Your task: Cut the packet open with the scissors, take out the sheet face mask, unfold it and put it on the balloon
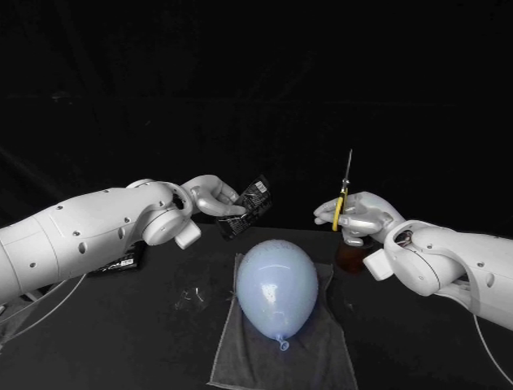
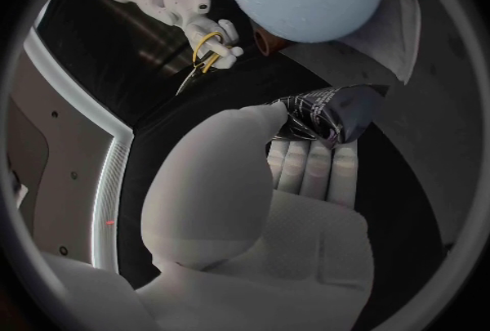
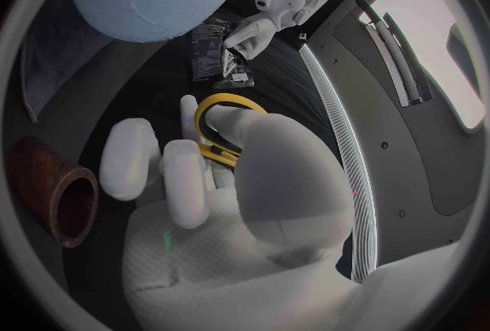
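My left hand (image 1: 213,197) holds a black packet (image 1: 248,206) up in the air, above and behind the balloon; its fingers (image 2: 311,167) pinch the packet (image 2: 329,112) at one end. My right hand (image 1: 357,216) grips yellow-handled scissors (image 1: 344,191) with the blades pointing straight up, a short way right of the packet. My thumb passes through the yellow handle loop (image 3: 229,114). A pale blue balloon (image 1: 277,284) lies on a grey towel (image 1: 289,357) on the table between the two arms, its knot toward me.
A brown cylindrical holder (image 1: 350,258) stands on the table just below my right hand. A clear, crumpled item (image 1: 193,297) lies left of the towel. Another dark packet (image 1: 123,264) lies under my left arm.
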`<action>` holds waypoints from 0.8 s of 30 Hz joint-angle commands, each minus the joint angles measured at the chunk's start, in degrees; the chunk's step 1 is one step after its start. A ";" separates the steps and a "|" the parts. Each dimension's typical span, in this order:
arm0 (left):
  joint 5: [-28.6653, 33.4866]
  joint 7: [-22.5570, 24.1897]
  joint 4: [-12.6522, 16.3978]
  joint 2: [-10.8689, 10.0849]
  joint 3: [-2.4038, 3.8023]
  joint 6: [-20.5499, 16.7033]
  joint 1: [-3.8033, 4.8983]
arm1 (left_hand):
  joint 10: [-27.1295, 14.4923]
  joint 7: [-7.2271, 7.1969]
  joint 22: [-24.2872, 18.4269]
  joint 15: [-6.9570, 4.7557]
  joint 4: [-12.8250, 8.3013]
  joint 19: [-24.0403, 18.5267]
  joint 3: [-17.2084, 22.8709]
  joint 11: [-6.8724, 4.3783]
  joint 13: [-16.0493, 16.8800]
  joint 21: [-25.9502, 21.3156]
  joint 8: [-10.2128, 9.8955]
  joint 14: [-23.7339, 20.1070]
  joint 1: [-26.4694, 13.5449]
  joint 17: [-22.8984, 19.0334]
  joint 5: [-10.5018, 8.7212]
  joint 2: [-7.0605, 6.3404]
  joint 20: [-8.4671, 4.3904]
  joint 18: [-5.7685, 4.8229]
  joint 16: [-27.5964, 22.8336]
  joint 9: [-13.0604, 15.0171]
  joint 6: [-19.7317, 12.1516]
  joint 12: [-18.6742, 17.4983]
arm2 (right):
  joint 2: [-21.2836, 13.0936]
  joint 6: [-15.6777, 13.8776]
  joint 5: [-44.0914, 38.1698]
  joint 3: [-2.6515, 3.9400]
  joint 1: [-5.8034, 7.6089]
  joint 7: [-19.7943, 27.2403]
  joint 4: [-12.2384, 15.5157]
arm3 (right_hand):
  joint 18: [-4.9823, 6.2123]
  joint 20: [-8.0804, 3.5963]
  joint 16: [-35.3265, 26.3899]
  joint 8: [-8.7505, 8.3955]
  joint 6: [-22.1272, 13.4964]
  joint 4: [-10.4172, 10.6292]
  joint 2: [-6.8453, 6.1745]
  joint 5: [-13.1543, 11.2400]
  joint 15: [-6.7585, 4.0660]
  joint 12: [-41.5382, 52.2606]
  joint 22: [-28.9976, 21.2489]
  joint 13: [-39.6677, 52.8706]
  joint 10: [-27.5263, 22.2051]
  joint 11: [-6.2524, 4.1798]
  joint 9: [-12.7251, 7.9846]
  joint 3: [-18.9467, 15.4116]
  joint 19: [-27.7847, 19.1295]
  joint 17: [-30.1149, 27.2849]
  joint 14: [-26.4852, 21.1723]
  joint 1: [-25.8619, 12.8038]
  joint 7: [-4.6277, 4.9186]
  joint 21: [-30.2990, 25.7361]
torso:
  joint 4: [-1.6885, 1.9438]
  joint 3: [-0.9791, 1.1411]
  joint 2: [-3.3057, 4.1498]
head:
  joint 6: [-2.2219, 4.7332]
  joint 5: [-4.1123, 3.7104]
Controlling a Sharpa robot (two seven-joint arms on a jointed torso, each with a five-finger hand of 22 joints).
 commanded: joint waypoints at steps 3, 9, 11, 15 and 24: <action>17.22 -0.41 -2.75 1.99 0.10 16.29 0.75 | 0.63 0.58 0.32 0.10 -0.67 -0.28 0.10 0.14 0.03 0.64 0.04 0.62 -0.63 -0.16 0.14 0.62 -0.34 0.05 -0.47 0.04 -0.09 -0.55 | 0.81 1.91 1.24 0.18 0.77 4.87 -0.78 | 0.53 0.16 -0.09 -0.49 -0.41 -0.46 -0.21 0.01 0.66 -0.23 -0.47 -0.62 7.55 -2.43 -0.05 -0.34 -0.79 -0.13 1.63 0.70 0.51 -0.77 | -0.04 -0.07 0.04 | 0.85 -1.18; 21.44 -1.48 -6.79 4.73 0.15 22.18 2.02 | 2.47 0.73 1.08 -0.33 -1.37 0.53 0.23 -0.11 0.14 2.13 0.01 2.37 -1.51 -0.15 0.14 1.48 -0.85 0.22 -0.31 0.25 -0.31 -0.87 | 2.09 1.34 2.18 0.32 1.53 6.32 -1.71 | 0.68 0.81 0.07 -1.26 -1.27 -0.16 0.85 0.01 1.44 -0.23 -1.05 -1.52 4.15 -1.50 -0.28 -0.18 -1.21 0.18 1.65 0.57 1.32 -1.70 | 0.07 0.07 0.00 | 1.30 -2.28; 22.14 -1.80 -7.85 5.46 0.16 23.90 2.67 | 2.65 0.74 1.15 -0.36 -1.40 0.56 0.28 -0.14 0.13 2.27 0.04 2.52 -1.66 -0.17 0.15 1.61 -0.90 0.20 -0.33 0.31 -0.29 -0.95 | 2.46 1.06 2.60 0.37 1.74 6.71 -2.04 | 0.73 1.05 0.11 -1.51 -1.55 0.08 1.02 0.01 1.73 -0.26 -1.26 -1.61 2.75 -1.14 -0.37 -0.19 -1.36 0.20 1.64 0.33 1.58 -2.03 | 0.08 0.07 0.02 | 1.45 -2.48; 22.44 -2.44 -9.43 6.67 0.17 26.01 4.25 | 3.11 0.69 1.32 -0.47 -1.60 0.57 0.40 -0.23 0.15 2.60 0.10 2.87 -1.94 -0.19 0.15 1.78 -1.01 0.18 -0.39 0.45 -0.31 -1.10 | 2.94 0.48 3.39 0.45 2.19 7.12 -2.44 | 0.77 1.54 0.16 -2.15 -2.44 0.25 0.88 0.01 2.25 -0.24 -1.37 -1.63 0.08 -0.58 -0.64 -0.40 -1.38 0.13 1.58 0.01 1.98 -2.26 | 0.04 0.03 0.04 | 1.78 -2.83; 21.46 -4.04 -10.80 7.96 0.17 28.54 6.77 | 3.77 0.51 1.68 -0.64 -2.24 0.59 0.64 -0.42 0.15 3.26 0.26 3.40 -2.19 -0.25 0.17 1.83 -1.24 0.16 -0.52 0.74 -0.20 -1.41 | 3.56 -0.72 6.23 0.51 3.03 6.79 -2.10 | 0.83 1.87 0.00 -2.51 -2.94 -2.13 -2.17 -0.01 2.46 -0.19 -1.32 -1.60 -1.37 -0.31 -0.74 -2.29 -1.20 -0.58 1.39 0.63 2.20 -2.32 | 0.13 0.11 -0.07 | 2.02 -3.74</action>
